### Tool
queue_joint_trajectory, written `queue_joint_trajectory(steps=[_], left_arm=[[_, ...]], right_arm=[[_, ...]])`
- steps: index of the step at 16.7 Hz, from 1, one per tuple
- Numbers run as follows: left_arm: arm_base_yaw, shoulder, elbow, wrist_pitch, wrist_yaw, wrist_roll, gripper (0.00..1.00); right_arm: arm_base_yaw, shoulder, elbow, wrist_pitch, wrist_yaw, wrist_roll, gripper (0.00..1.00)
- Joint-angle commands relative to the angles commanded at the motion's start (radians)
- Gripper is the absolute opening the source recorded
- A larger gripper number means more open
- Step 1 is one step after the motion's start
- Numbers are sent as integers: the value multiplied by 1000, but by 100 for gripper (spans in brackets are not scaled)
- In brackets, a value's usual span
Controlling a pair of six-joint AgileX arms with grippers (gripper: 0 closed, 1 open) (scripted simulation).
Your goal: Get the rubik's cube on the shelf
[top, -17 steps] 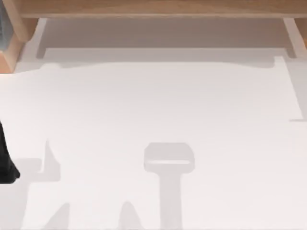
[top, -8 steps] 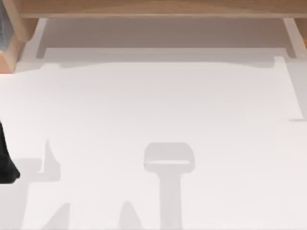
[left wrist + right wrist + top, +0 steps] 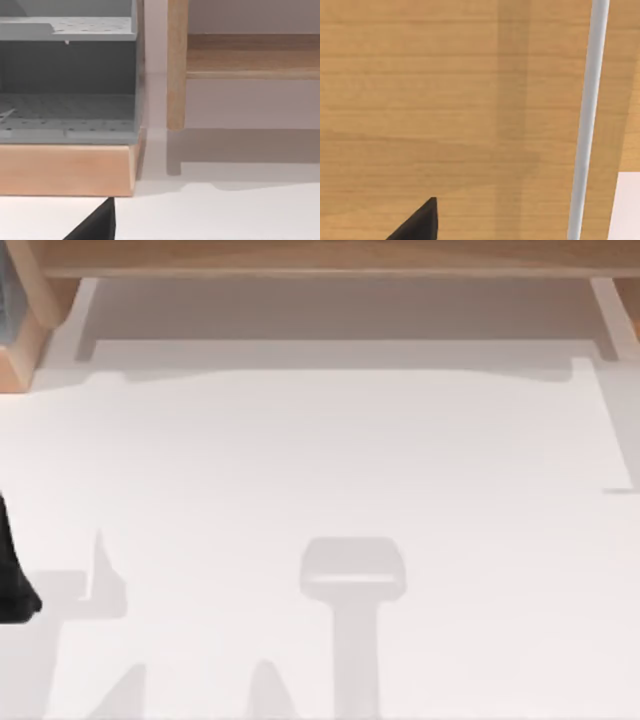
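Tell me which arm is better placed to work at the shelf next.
Probably the right. Its wrist view looks onto the wood of the shelf from close by, a dark fingertip over it. The left arm sits low at the table's left edge, seeing the shelf from farther off.

Matte black throughout — left arm a tapering dark shape, each claw fingertip pointed.

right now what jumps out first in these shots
The long wooden shelf spans the far edge of the white table, where soft grey shadows lie on the near part. At the top view's left edge sits the dark left arm, and the left wrist view shows a grey perforated rack beside the shelf's side support.
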Motion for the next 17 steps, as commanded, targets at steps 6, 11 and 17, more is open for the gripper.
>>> queue_joint_trajectory(steps=[6,11,17], left_arm=[[0,0,0,0,0,0,100],[0,0,0,0,0,0,100],[0,0,0,0,0,0,100]], right_arm=[[-28,-7,46,-58,35,17,100],[-128,-45,252,-354,164,114,100],[-131,-71,676,-954,340,340,100]])
